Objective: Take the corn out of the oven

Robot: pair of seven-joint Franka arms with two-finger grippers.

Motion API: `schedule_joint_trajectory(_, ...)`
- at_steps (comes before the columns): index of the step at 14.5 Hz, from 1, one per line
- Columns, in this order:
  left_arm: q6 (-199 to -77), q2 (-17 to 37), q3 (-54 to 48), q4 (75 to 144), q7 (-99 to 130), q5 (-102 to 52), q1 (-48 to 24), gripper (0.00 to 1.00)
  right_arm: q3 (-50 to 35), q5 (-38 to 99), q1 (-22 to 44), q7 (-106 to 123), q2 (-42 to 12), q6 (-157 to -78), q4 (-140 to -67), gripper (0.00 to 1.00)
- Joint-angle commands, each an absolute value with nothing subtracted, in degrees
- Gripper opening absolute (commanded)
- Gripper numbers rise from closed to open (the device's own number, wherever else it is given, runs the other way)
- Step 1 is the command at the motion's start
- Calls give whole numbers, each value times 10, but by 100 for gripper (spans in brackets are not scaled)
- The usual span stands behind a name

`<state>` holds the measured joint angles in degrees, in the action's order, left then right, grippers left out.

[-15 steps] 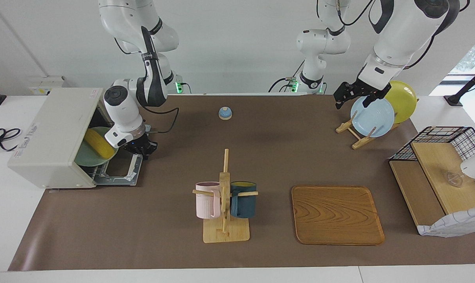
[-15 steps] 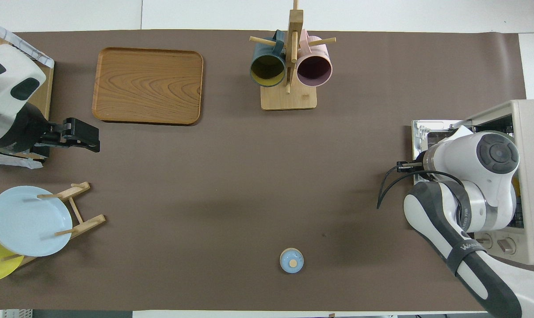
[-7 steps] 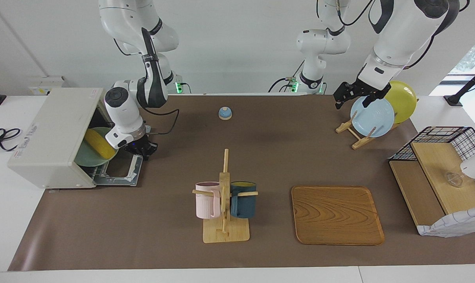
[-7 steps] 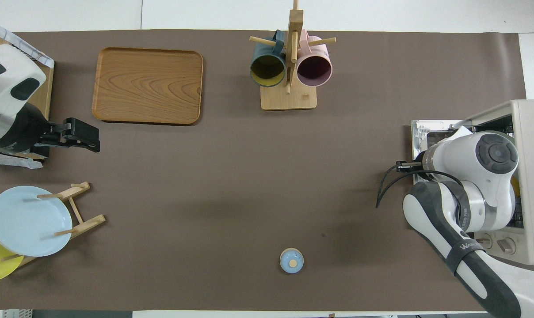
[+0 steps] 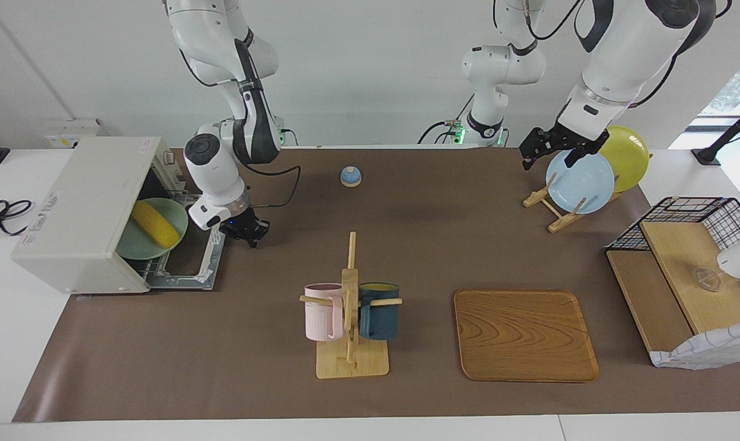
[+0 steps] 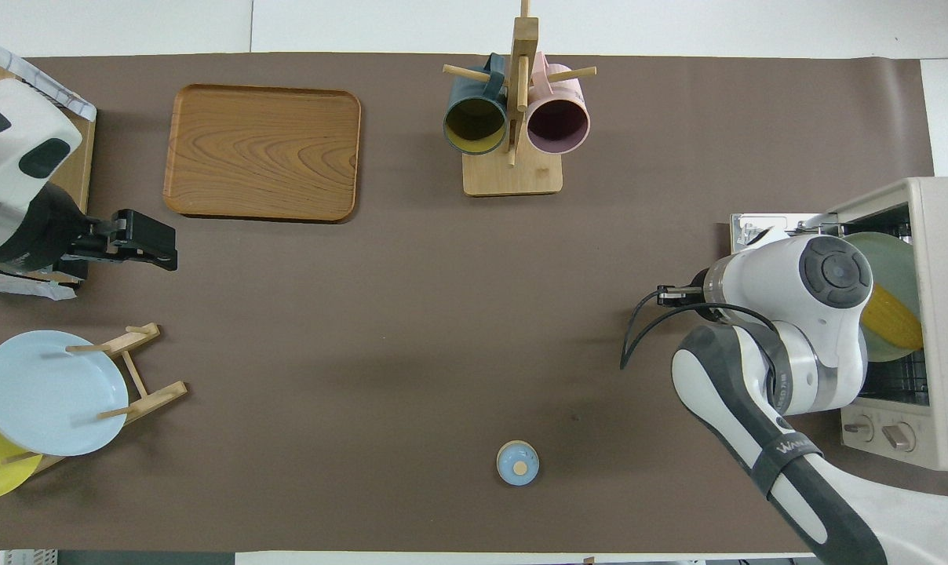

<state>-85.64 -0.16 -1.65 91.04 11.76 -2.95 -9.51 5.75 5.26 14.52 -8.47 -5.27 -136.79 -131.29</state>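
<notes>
My right gripper (image 5: pixel 245 233) hangs just off the open oven (image 5: pixel 82 211) door's edge; whether its fingers are parted, I cannot tell. The corn (image 5: pixel 154 224) lies inside on a green plate (image 5: pixel 138 248). My left gripper (image 5: pixel 551 147) waits high between the plate rack (image 5: pixel 554 211) and the wooden tray, empty.

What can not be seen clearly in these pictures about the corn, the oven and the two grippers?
- Corn: in the overhead view the right arm and the oven roof cover most of it.
- Oven interior: both views show only its mouth; the green plate runs out of sight under the roof.
- Right gripper: hidden under its own arm in the overhead view; finger spacing too small to read in the facing view.
</notes>
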Motion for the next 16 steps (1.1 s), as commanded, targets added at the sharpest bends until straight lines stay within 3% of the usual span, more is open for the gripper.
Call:
schedule_joint_trajectory(1, -860, -13, -18, 922, 112, -37, -89, 100, 69, 36, 138, -84, -42, -1268, -1250, 0)
schedule_joint_trajectory(2, -860, -13, -18, 922, 112, -37, -89, 100, 70, 9, 135, -87, -36, -1232, -1230, 11)
schedule_joint_trajectory(4, -860, -13, -18, 922, 112, -37, -89, 100, 69, -62, 123, -90, -26, -1154, -1181, 44)
schedule_joint_trajectory(5, -860, -13, -18, 922, 112, -37, -89, 100, 69, -86, 120, -89, -25, -1131, -1168, 54)
schedule_joint_trajectory(12, -860, -13, -18, 922, 112, -37, -89, 100, 69, -105, 47, -14, -8, -1138, -1207, 50)
schedule_joint_trajectory(16, -860, -13, -18, 922, 112, -37, -89, 100, 69, -105, 48, -14, 6, -1159, -1242, 47)
